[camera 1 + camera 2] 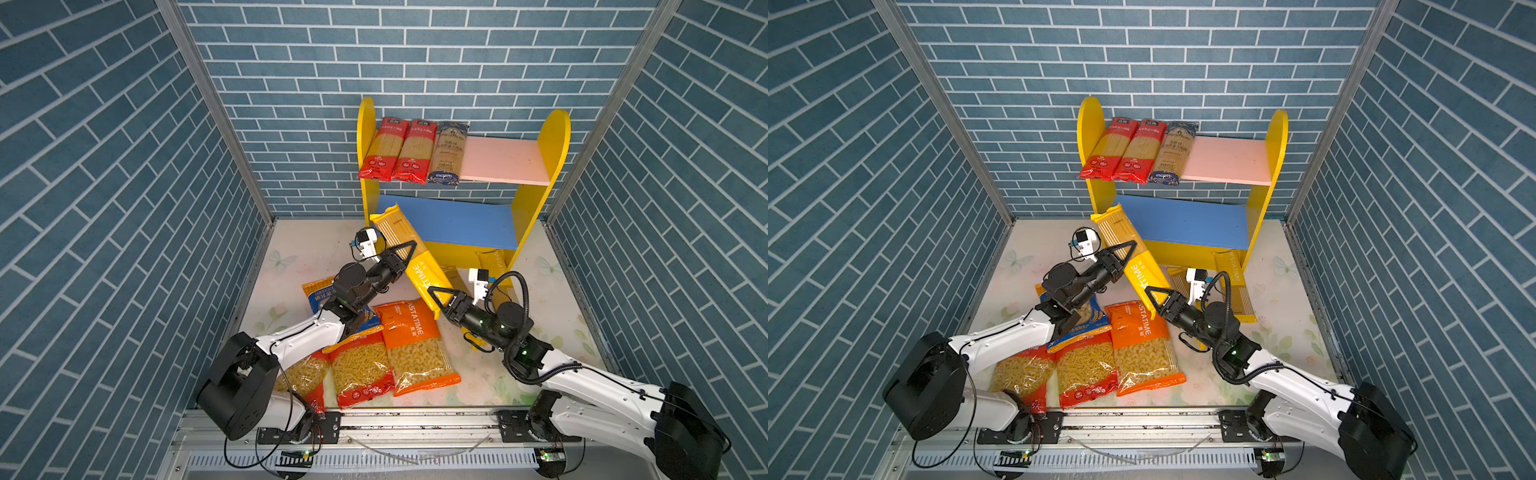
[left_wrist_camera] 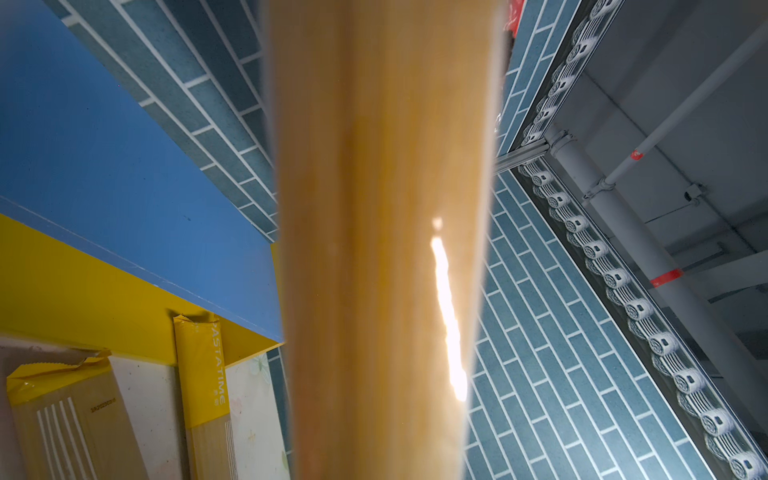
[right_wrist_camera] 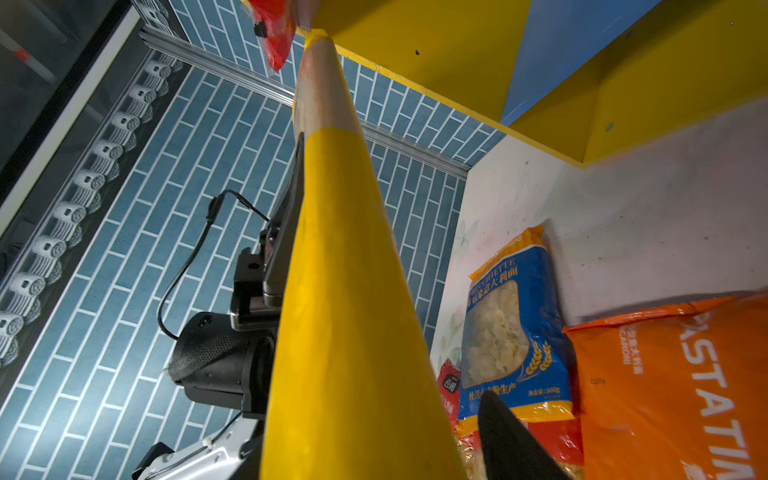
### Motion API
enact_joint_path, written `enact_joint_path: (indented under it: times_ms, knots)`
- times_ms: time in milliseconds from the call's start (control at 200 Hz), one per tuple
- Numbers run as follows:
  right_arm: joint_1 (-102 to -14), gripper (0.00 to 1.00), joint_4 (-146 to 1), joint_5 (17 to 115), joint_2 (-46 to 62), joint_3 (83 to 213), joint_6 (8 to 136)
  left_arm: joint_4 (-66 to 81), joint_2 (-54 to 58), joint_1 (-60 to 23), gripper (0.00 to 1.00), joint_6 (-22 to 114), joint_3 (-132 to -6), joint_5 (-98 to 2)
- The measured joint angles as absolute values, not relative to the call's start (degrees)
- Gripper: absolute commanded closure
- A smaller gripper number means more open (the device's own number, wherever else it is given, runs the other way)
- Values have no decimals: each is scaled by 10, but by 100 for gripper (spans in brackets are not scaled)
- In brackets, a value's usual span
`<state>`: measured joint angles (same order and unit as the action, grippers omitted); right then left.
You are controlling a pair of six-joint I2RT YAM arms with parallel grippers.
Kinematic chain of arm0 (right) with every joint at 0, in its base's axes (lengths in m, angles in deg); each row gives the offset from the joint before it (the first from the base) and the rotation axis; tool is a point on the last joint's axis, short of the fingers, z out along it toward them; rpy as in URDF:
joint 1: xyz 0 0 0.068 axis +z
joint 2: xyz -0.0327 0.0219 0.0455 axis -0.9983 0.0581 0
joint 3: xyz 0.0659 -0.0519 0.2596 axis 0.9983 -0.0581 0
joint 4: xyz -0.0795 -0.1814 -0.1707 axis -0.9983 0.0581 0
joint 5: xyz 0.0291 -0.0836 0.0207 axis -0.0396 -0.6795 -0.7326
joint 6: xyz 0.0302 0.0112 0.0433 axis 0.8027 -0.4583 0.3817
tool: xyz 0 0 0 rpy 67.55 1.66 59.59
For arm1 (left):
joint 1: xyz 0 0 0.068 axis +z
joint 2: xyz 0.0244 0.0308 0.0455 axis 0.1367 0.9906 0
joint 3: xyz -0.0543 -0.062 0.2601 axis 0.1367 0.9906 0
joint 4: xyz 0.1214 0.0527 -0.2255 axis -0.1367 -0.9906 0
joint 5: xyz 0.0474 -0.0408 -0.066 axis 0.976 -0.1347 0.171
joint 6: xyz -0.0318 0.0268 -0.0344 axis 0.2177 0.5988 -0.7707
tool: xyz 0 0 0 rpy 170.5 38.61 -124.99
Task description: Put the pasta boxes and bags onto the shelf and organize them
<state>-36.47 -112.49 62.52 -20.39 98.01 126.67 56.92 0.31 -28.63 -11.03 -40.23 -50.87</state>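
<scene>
Spaghetti in a yellow PASTATIME pack (image 1: 424, 277) slants above the worktop (image 1: 299, 249), its far end raised to the left near corner of the blue lower board (image 1: 457, 224) of the shelf (image 1: 548, 145); whether that end touches the board cannot be told. The left end effector (image 1: 409, 249) is clamped across the middle of this pack, and the left wrist view shows the pack's clear window running straight through the picture. The right end effector (image 1: 434, 297) sits at the pack's lower, near end. In the right wrist view the pack passes close beside one dark finger (image 3: 511, 436), but the pictures do not show whether those jaws are pressing it or standing apart. On the pink upper board (image 1: 503, 160), at its left, lie two red spaghetti packs (image 1: 380, 149) and a dark blue spaghetti pack (image 1: 449, 153) side by side, their near ends hanging over the edge; the right part of that board is bare. Two more yellow packs (image 1: 494, 266) lie on the worktop at the foot of the shelf. Nearer, an orange bag (image 1: 415, 345) and two red bags (image 1: 361, 365) of short pasta lie flat, and a blue bag (image 1: 322, 291) lies partly under the left arm.
</scene>
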Motion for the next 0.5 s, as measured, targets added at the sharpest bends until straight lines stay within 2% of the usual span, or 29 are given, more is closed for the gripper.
enact_joint_path:
  times_ms: [225,305,370,415,500]
  knots:
    - [-358,34,-1199,604,-186,980,1280,571,-6,-287,75,-116,-398,-508]
    - [-357,44,-1217,599,-186,980,1280,577,-11,-288,67,-120,-395,-507]
    - [-356,57,-1224,597,-186,980,1280,583,-15,-288,53,-126,-394,-507]
    - [-356,62,-1227,596,-185,980,1278,586,-17,-289,46,-127,-394,-508]
    - [-356,71,-1229,597,-180,980,1280,586,-22,-289,39,-134,-394,-508]
